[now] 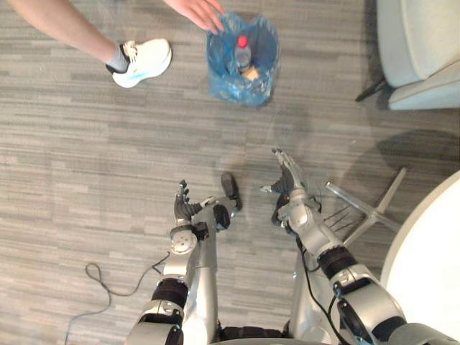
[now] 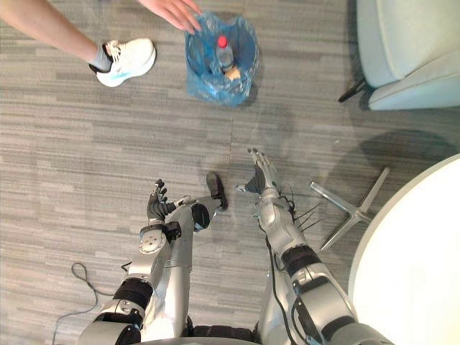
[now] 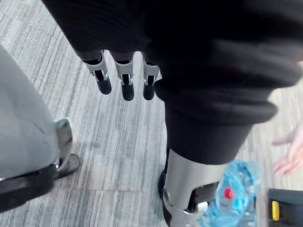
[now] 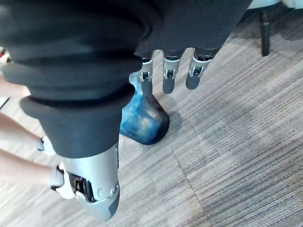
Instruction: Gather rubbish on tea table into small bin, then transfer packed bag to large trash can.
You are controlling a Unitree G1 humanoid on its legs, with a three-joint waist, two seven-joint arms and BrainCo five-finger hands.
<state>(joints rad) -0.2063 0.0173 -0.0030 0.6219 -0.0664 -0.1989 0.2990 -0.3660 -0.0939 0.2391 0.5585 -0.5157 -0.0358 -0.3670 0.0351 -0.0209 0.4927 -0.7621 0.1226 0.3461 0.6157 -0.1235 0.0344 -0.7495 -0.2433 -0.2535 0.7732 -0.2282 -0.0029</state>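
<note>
The blue bag [image 1: 243, 61] stands on the floor [image 1: 86, 144] ahead of the robot. Its mouth gapes open, and a red-capped bottle [image 1: 242, 52] sits upright inside among other scraps. A person's hand [image 1: 198, 12] reaches to the bag's far rim, with the person's shoe [image 1: 144, 61] planted off to the robot's left.

Both robot hands hang well short of the bag. The left hand [image 1: 188, 207] and the right hand [image 1: 290, 176] each have their fingers straight and spread, and neither holds anything.

The step appears to be taking up the packed bag. To do it well, the robot should close the distance first and wait until the person's hand is clear. It should then gather the loose plastic at the rim in one hand, rather than squeezing the body, so the bottle does not tip out. A straight lift keeps the thin film from tearing. The white table [image 1: 431, 266] sits near the right arm, so that side has less room to swing.
</note>
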